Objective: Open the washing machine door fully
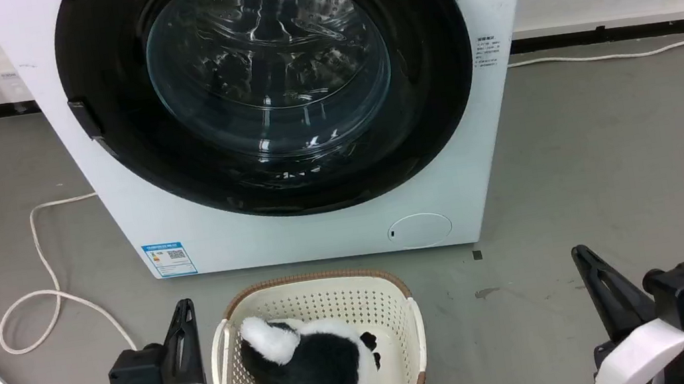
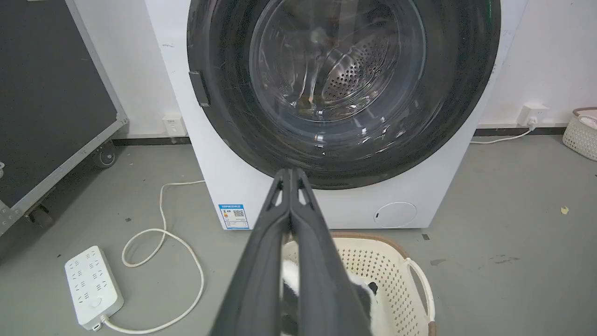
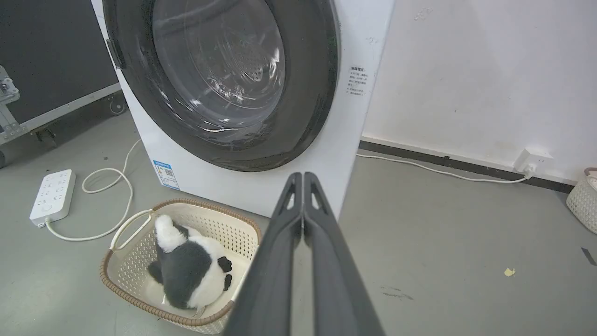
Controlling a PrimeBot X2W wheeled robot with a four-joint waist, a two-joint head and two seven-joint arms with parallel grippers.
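Left pincer, right pincer low (tips together).

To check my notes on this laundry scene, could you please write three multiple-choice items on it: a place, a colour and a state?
1. Where does the basket stand relative to the washing machine?
A. On top of it. B. In front of it. C. Behind it.
2. What colours is the plush toy?
A. Black and white. B. Red and yellow. C. All blue.
3. How is the washing machine door?
A. Wide open. B. Taken off. C. Shut.
1 B: it sits before the white front. 2 A: dark body with white patches. 3 C: its black rim lies flush with the machine.
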